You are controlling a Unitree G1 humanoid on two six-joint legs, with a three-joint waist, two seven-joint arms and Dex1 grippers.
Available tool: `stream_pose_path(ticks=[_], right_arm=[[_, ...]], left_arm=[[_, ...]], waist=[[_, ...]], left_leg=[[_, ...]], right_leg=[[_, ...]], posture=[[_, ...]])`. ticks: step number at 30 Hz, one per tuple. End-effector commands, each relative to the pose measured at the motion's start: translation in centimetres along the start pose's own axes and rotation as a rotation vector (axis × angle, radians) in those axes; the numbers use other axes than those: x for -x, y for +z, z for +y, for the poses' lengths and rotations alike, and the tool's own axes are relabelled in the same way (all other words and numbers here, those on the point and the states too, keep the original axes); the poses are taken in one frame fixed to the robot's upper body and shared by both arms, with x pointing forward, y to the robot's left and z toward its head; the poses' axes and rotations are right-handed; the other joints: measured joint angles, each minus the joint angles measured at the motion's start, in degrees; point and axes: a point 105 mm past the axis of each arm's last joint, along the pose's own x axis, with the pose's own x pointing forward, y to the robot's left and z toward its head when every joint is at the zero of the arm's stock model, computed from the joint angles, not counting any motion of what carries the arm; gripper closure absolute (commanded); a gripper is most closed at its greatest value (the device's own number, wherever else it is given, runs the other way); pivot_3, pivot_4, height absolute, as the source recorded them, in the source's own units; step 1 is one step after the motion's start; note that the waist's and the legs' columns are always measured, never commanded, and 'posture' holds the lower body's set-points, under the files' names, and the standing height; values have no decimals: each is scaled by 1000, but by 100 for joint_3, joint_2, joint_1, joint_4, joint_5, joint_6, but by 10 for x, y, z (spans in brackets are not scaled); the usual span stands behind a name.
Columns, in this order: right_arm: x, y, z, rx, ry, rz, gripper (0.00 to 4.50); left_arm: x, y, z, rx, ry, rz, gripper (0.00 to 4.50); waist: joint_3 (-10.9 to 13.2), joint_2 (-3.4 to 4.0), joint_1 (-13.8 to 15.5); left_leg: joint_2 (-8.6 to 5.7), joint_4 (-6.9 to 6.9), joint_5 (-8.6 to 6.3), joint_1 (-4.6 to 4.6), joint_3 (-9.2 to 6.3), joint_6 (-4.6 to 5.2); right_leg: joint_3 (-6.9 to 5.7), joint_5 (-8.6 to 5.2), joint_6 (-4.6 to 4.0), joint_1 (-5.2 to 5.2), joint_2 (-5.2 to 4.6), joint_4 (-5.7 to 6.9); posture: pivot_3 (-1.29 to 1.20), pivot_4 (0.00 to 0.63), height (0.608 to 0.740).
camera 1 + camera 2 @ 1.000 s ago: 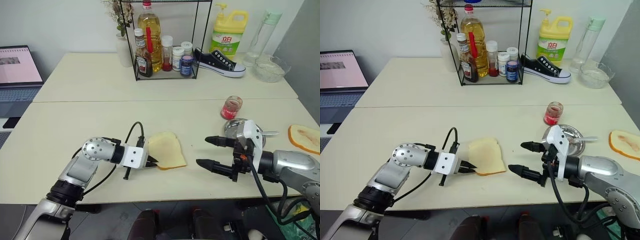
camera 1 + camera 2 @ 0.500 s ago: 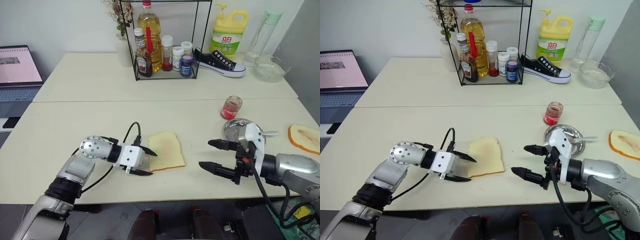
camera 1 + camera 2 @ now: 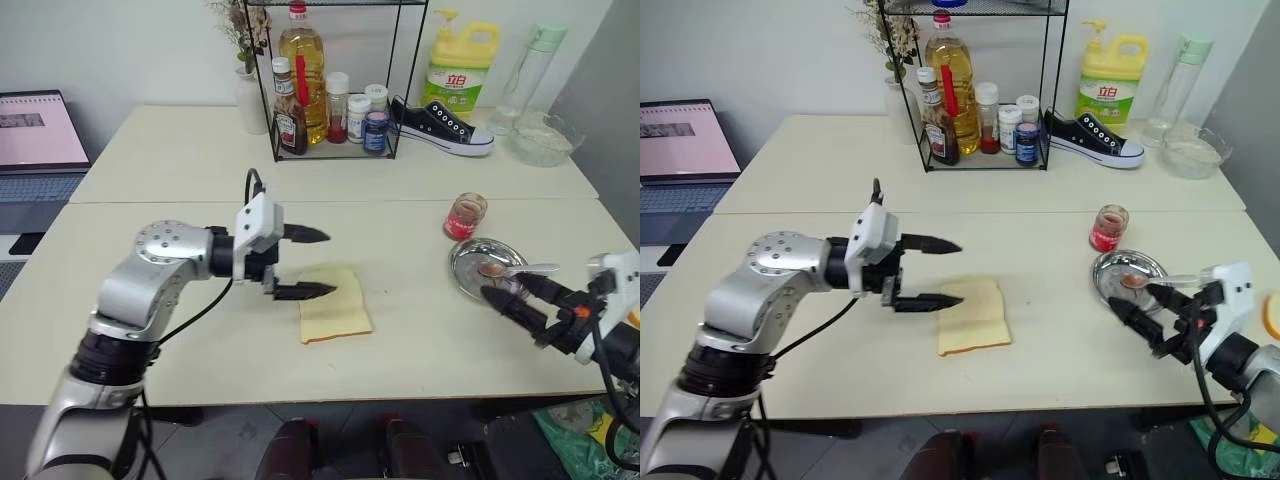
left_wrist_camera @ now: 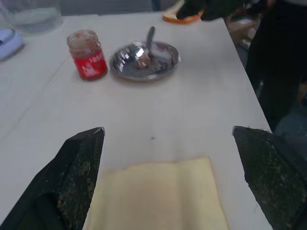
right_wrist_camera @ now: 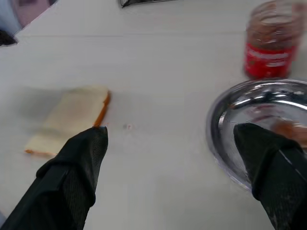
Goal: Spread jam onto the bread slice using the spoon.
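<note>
Tabletop: spoon lies across plate, handle rightward.

Silver-grey metal arms, black joint bands, white wrist blocks, loose black cables. Left gripper and right gripper: two black tapered fingers each, pads speckled.

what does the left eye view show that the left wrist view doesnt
Left eye view alone: the wire rack of bottles, the black shoe, the laptop, and both open tools, left tool above the bread and right tool near the plate.

Left wrist view alone: a close look between its own fingers.

Both: the bread slice, jam jar, steel plate and spoon.
</note>
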Motion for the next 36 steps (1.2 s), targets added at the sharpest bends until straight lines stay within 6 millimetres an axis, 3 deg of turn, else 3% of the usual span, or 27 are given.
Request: stream_pose_path(ticks=[1,8,11,15,24,36], right_arm=[[4,5,-24,-162,-163,-112,0],[-4,-3,-80,-456,-348,-214,0],[-8,-9,-94,-531,-382,-229,0],[-30,-14,-117,-631,-396,-256,0],[-60,-13,-130,-679,-350,-261,0],[-72,-20,-125,-679,-307,-227,0]], left_arm=[[-27,10,-2,-58,12,-56,46],[-59,8,-12,-122,-52,-62,46],[-65,6,-14,-138,-67,-61,46],[-71,10,-14,-130,-53,-84,46],[-69,11,-12,-129,-50,-77,46],[-65,10,-11,-128,-43,-61,46]], waist=[[-1,2,-1],[-8,19,-49],[-11,25,-44],[-14,32,-57],[-24,49,-106],[-24,49,-149]], left_leg=[[-2,0,0,0,1,-1],[4,-7,0,7,25,0],[5,-7,0,7,29,0],[5,-4,0,7,38,1],[10,-7,1,9,42,1],[11,-7,0,10,39,1]], right_leg=[[1,0,0,1,0,-1],[7,0,-1,-7,24,4],[10,0,-1,-7,26,2],[16,1,-1,-8,26,2],[18,1,-2,-7,31,0],[17,1,-2,-7,32,0]], posture=[[0,150,740],[0,150,740],[0,150,740],[0,150,740],[0,150,740],[0,150,740]])
